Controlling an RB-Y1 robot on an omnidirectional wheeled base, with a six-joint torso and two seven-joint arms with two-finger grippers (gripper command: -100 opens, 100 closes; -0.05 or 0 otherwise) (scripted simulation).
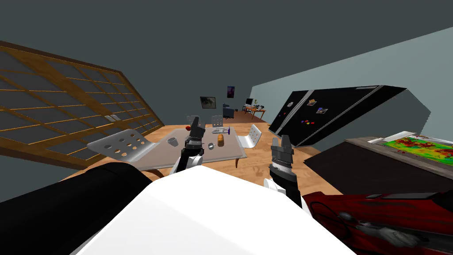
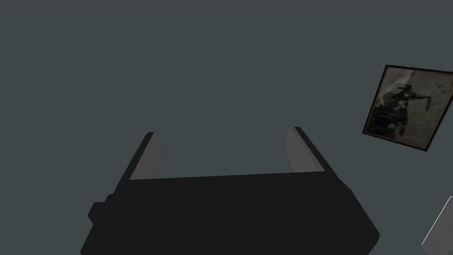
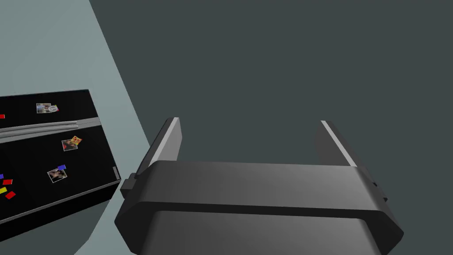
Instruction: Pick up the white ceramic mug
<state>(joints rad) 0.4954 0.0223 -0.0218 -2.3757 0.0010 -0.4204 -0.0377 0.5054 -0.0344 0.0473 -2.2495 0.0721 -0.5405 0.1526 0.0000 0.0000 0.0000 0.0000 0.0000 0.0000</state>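
Note:
A small pale grey mug [image 1: 172, 141] stands on the grey table [image 1: 230, 152] ahead of me, towards its left side. A second small grey cup [image 1: 211, 146] stands near the table's middle; I cannot tell which of the two is the one meant. My left gripper [image 1: 195, 121] is raised in front of the table, to the right of the mug and apart from it. In the left wrist view its fingers [image 2: 152, 152] stand open with nothing between them. My right gripper [image 1: 281, 142] is held up off the table's right side, and its fingers [image 3: 170, 137] are open and empty.
A brown loaf [image 1: 220, 140], a red apple [image 1: 188, 127] and a purple item [image 1: 229, 130] also lie on the table. A perforated grey chair [image 1: 124, 146] stands at its left and a white chair [image 1: 251, 135] at its right. A black fridge [image 1: 327, 113] and a dark counter [image 1: 367, 164] are on the right.

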